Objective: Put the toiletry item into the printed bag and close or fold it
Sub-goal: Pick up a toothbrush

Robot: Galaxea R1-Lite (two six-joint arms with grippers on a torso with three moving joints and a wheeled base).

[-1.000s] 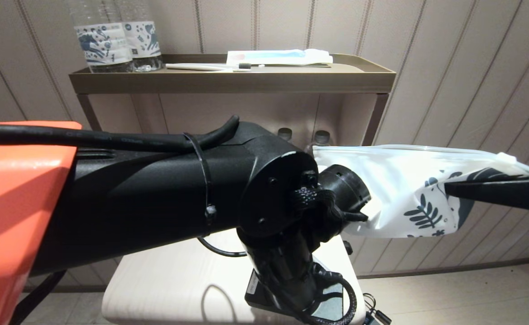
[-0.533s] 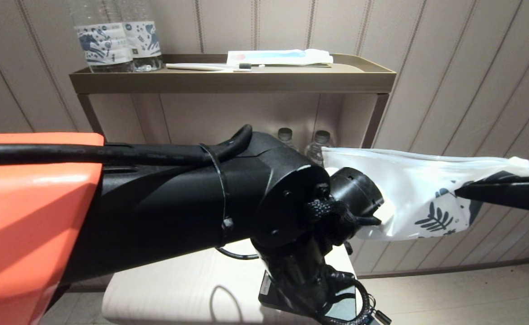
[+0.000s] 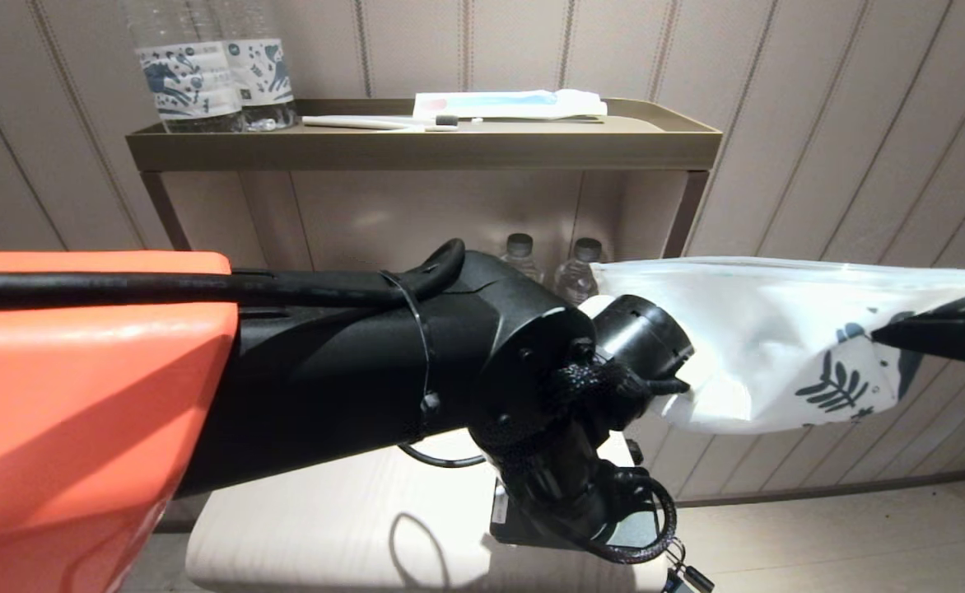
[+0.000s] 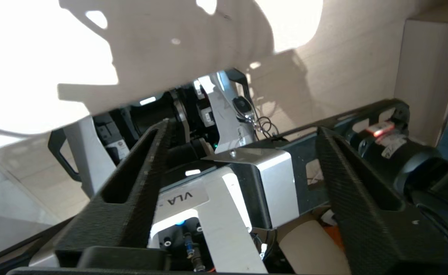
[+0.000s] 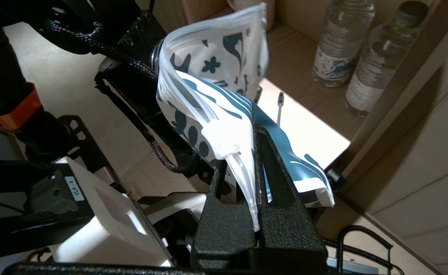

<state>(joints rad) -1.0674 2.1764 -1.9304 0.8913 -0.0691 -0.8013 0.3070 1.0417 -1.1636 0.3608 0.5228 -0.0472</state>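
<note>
The right gripper point(image 5: 252, 152) pinches the soft white leaf-printed bag point(image 3: 771, 346); it should hold tight while the left gripper point(image 4: 243, 131), fingers apart, backs away.

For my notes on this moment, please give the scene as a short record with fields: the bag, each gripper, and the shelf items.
bag: soft white pouch with dark teal leaf print, held in the air
right gripper: shut on the pouch's strip-seal edge
left gripper: open, holding nothing
shelf top: white toothbrush with dark bristles, flat white-and-light-blue packet, two clear water bottles
</note>
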